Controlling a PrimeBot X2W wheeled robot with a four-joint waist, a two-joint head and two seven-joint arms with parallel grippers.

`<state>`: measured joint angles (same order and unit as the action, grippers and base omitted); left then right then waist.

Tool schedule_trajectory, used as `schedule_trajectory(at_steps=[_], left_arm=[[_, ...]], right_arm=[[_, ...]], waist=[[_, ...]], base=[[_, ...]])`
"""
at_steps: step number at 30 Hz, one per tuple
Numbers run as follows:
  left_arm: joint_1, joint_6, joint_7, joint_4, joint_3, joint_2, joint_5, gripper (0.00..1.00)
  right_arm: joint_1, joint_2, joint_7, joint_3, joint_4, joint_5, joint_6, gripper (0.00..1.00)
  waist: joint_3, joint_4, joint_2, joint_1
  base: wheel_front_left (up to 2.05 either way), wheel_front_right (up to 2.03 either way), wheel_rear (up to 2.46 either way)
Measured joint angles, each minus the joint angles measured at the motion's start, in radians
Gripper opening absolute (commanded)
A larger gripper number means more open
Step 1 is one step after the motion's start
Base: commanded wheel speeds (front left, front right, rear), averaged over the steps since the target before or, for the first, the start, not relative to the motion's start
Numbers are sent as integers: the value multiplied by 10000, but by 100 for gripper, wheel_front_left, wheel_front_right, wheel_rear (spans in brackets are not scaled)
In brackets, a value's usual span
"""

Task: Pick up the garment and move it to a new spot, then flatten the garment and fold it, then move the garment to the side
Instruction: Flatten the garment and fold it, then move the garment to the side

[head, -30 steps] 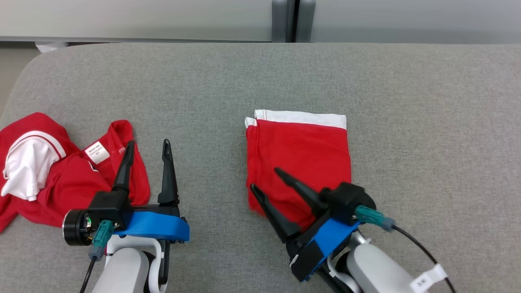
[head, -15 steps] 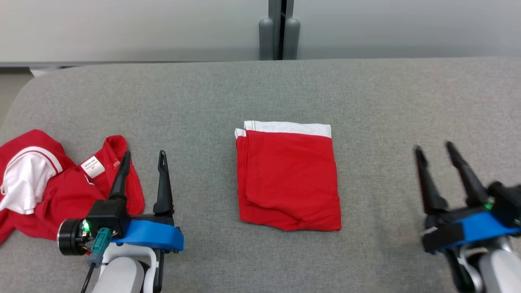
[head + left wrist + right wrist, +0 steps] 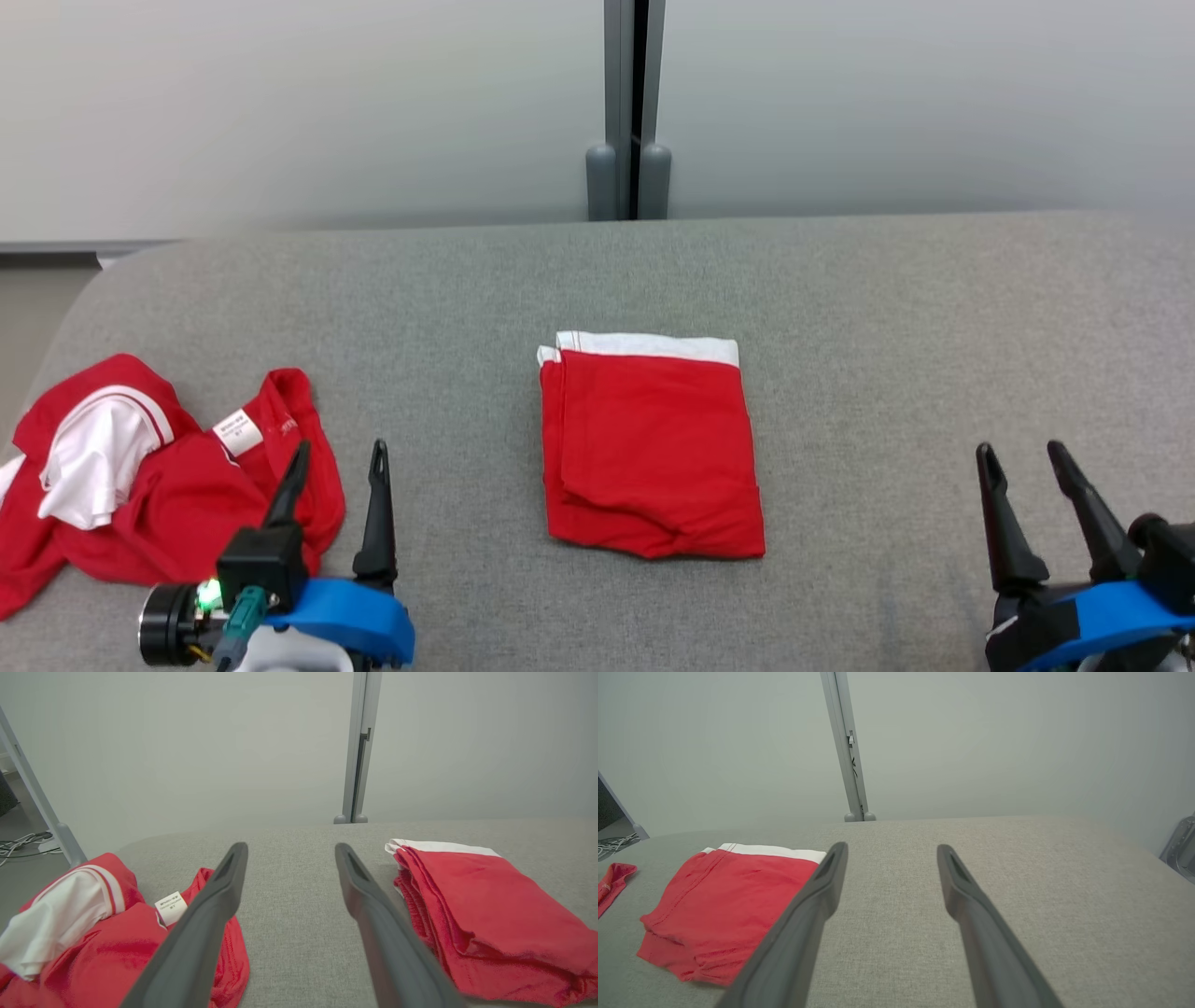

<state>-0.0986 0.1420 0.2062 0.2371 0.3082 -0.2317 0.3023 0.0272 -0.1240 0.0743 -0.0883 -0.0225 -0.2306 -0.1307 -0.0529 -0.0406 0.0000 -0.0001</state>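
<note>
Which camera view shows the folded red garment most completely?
The head view: the folded garment lies whole, all four edges visible. The left wrist view sees its layered side obliquely; the right wrist view has one corner covered.

The left claw (image 3: 290,848) hangs with its two dark fingers (image 3: 205,924) spread wide above a grey cloth-covered desk (image 3: 289,947), the bare cloth showing between them. To the right of the fingers lies a folded red garment (image 3: 490,914), a white band along its far edge, its layered folds facing the claw. To the left sits a crumpled red garment (image 3: 107,956) with a white panel and a small white label (image 3: 170,904), its near edge passing under the left finger. Behind the desk rise a pale wall and a grey upright post (image 3: 359,746); cables (image 3: 18,842) lie on the floor at far left.
</note>
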Motion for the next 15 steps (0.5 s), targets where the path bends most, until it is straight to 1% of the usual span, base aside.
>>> schedule_trajectory(at_steps=[6, 15], left_arm=[[643, 17, -173, 27, 50, -142, 146, 100], [758, 33, -286, -10, 77, -236, 247, 100]], right_arm=[[716, 251, -332, 46, 387, 98, 0, 100], [1057, 428, -700, 56, 918, 173, 0, 100]], waist=[[627, 53, -1, -1], [811, 112, -1, 1]], base=[[0, 0, 0], [0, 0, 0]])
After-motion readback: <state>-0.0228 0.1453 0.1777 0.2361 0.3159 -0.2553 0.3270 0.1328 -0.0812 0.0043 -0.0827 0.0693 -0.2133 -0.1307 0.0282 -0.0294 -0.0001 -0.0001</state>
